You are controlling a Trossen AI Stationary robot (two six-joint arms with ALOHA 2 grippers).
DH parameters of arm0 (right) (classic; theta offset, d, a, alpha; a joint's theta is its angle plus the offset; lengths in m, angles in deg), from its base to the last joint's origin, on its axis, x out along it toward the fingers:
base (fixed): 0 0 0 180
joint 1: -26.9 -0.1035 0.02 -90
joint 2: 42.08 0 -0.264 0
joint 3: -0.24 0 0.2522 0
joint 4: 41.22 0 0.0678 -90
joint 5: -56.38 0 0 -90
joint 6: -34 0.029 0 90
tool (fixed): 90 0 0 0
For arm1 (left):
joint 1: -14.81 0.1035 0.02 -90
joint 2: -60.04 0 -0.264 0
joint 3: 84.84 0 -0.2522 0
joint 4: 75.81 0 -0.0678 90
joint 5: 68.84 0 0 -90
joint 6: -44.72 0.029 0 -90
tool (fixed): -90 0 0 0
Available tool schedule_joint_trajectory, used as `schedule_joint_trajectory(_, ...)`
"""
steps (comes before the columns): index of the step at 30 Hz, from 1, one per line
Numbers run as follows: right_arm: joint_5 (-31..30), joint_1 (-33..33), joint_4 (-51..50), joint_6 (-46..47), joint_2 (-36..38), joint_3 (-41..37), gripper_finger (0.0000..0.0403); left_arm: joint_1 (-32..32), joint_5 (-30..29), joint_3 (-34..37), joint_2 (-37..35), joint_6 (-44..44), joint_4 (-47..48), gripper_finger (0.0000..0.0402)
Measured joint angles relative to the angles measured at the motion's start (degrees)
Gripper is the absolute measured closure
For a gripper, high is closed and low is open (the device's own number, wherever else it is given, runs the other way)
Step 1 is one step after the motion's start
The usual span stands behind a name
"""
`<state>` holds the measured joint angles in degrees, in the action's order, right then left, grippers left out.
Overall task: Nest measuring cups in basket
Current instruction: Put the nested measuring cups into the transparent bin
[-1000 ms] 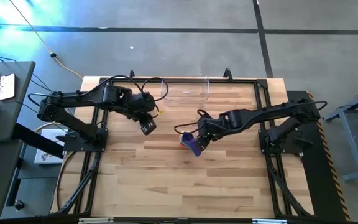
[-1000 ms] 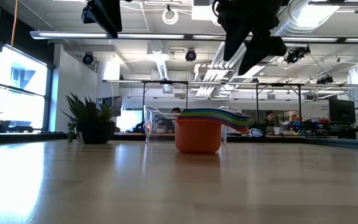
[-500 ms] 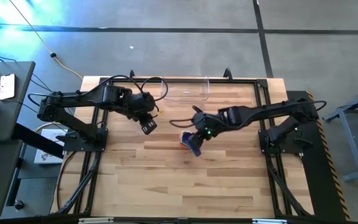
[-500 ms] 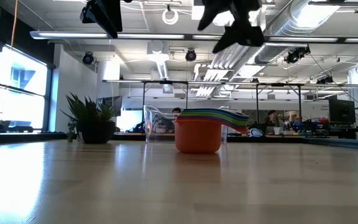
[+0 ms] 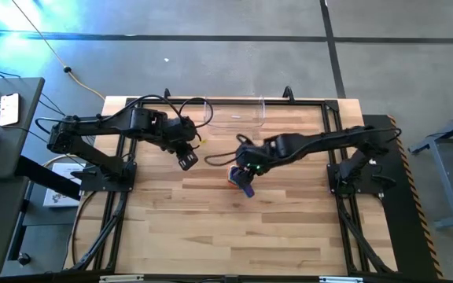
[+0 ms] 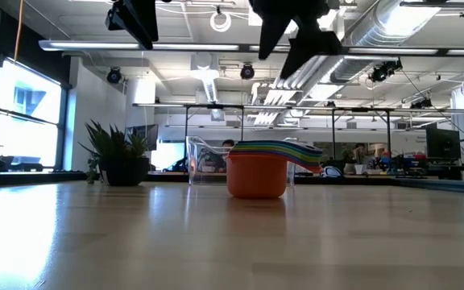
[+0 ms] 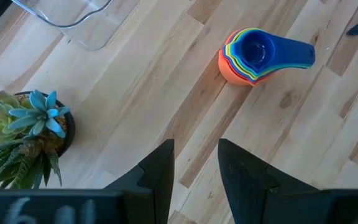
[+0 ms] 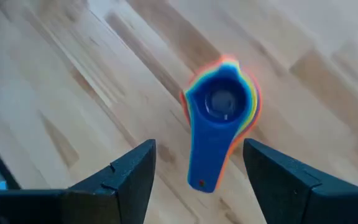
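Wooden table (image 5: 211, 228) mostly bare: wide open plank surface on the near half, from the cups to the near edge.

Measuring cups (image 5: 242, 180) sit nested in one stack on the wood near table centre, orange at the bottom, blue on top, handles fanned to one side. Stack stands outside the basket (image 5: 234, 114), which lies at the far edge, clear walls, well apart from the cups; strip of bare wood between them.

Right gripper (image 5: 246, 167) hangs well above the stack, fingers (image 8: 129, 177) spread wide, nothing pinched; from its wrist camera the blue cup shows between the two fingers, clear of both.

Left gripper (image 5: 187, 160) hovers left of centre, only slightly open and also empty, near a small potted plant (image 7: 23, 127).

Low view: both grippers cut off by the upper frame edge; stack hides part of the basket behind it. From overhead the plant is mostly hidden under the left arm, and the basket outline is faint.
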<state>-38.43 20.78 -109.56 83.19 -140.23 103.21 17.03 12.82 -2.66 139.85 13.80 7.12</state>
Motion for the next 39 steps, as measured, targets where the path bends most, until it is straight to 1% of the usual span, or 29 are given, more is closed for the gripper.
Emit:
schedule_joint_trajectory(6, -0.1, -1.5, -3.8, 6.2, -4.7, 0.0, 0.0170, 0.0, -0.1, 0.0, 0.0, 0.1, 0.0, 0.0289)
schedule_joint_trajectory(18, -0.2, -2.7, -3.7, 7.4, -10.8, 0.0, 0.0170, 0.0, -0.1, 0.0, 0.0, 1.6, 0.0, 0.0289)
schedule_joint_trajectory(29, 0.4, -3.1, -3.0, 7.6, -12.8, 0.0, 0.0170, 0.0, -1.2, 0.0, 0.0, 1.7, 0.1, 0.0289)
schedule_joint_trajectory(32, 0.6, -3.6, -2.5, 7.6, -13.1, 0.0, 0.0169, 0.0, -1.2, 0.0, 0.0, 2.9, 0.2, 0.0289)
schedule_joint_trajectory(39, -1.2, -3.8, -2.9, 8.0, -13.2, 0.0, 0.0169, 0.0, -1.2, 0.0, 0.0, 3.1, 0.2, 0.0289)
